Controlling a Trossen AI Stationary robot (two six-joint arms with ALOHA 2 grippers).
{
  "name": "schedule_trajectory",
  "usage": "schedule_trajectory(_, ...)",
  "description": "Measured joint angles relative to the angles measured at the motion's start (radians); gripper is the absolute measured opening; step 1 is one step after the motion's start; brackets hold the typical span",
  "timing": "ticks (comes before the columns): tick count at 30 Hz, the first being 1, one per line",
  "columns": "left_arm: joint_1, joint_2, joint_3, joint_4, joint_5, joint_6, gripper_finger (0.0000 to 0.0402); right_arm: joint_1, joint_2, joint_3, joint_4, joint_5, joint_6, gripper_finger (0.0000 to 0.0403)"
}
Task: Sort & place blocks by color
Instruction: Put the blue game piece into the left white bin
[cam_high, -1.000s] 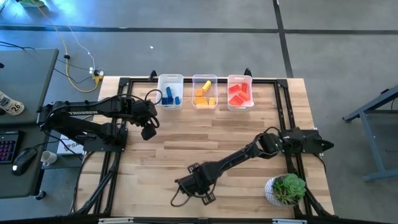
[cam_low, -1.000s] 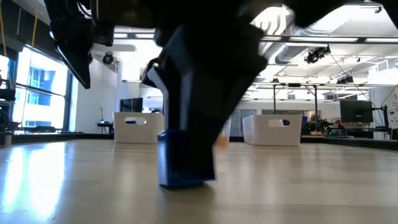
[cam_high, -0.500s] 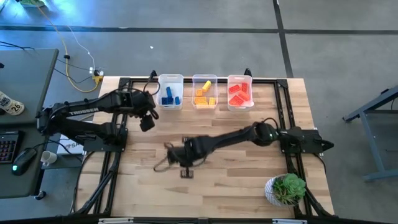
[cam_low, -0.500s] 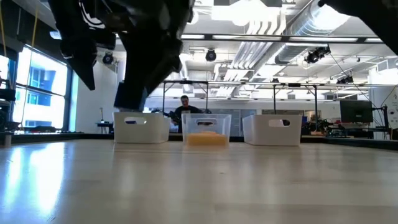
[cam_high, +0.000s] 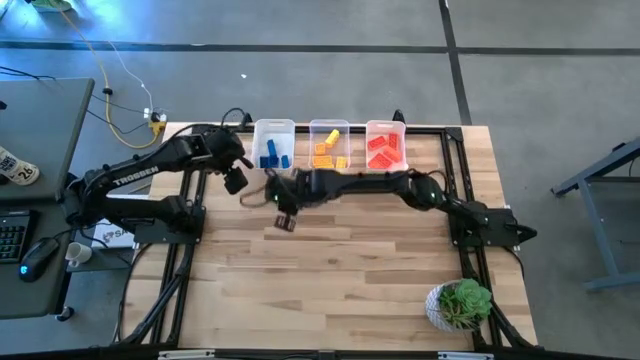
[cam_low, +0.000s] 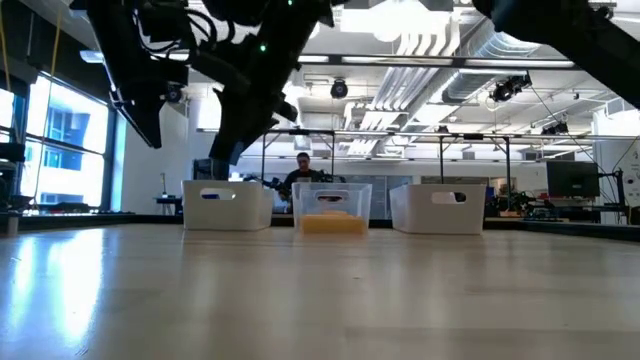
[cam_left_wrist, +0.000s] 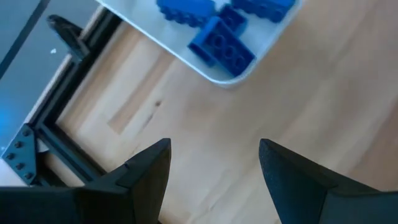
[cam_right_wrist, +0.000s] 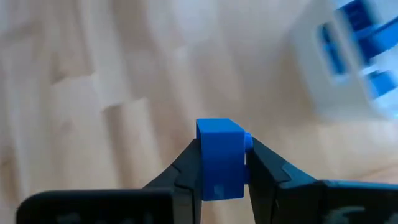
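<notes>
My right gripper (cam_high: 270, 192) is shut on a small blue block (cam_right_wrist: 219, 157), above the table just near of the clear bin (cam_high: 273, 146) that has blue blocks in it. That bin shows blurred in the right wrist view (cam_right_wrist: 348, 56). The middle bin (cam_high: 329, 148) has orange-yellow blocks and the right bin (cam_high: 386, 148) red blocks. My left gripper (cam_high: 236, 182) is open and empty, above the table to the left of the blue bin; its wrist view (cam_left_wrist: 214, 149) shows the bin's corner with blue blocks (cam_left_wrist: 221, 46). My right gripper pinches the blue block by two opposite sides (cam_right_wrist: 202, 158) between its two fingers. The block's end sticks out past the fingertips. The block is lifted clear of the table.
The three bins stand in a row at the table's far edge, also seen in the low view (cam_low: 332, 210). A potted plant (cam_high: 460, 303) stands at the near right corner. Bare wood (cam_high: 360, 260) fills the table's middle and near part.
My right gripper has swept from the table's near edge toward the far left, up to the blue bin, carrying the blue block, which has been lifted off the table. My left gripper has moved a little toward the far edge.
</notes>
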Motion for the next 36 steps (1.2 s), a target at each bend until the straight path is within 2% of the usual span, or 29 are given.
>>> schedule_trajectory(7, 0.081, 0.000, 0.000, 0.034, 0.000, 0.000, 0.0231, -0.134, -0.001, 0.000, 0.133, 0.001, -0.072, 0.0063)
schedule_trajectory(16, 0.131, 0.000, 0.000, 0.118, 0.030, -0.019, 0.0231, -0.296, 0.001, 0.000, 0.351, -0.005, -0.118, 0.0063)
schedule_trajectory(20, 0.145, 0.000, 0.000, 0.178, 0.065, -0.064, 0.0231, -0.346, 0.029, 0.000, 0.450, -0.051, -0.095, 0.0063)
schedule_trajectory(29, 0.148, 0.000, 0.000, 0.235, 0.142, -0.114, 0.0231, -0.397, 0.085, -0.002, 0.466, -0.197, -0.055, 0.0064)
schedule_trajectory(32, 0.148, 0.000, 0.000, 0.241, 0.200, -0.153, 0.0231, -0.399, 0.094, -0.003, 0.467, -0.215, -0.058, 0.0079)
schedule_trajectory(36, 0.148, 0.000, 0.000, 0.302, 0.298, -0.170, 0.0231, -0.399, 0.091, -0.003, 0.474, -0.209, -0.058, 0.0128)
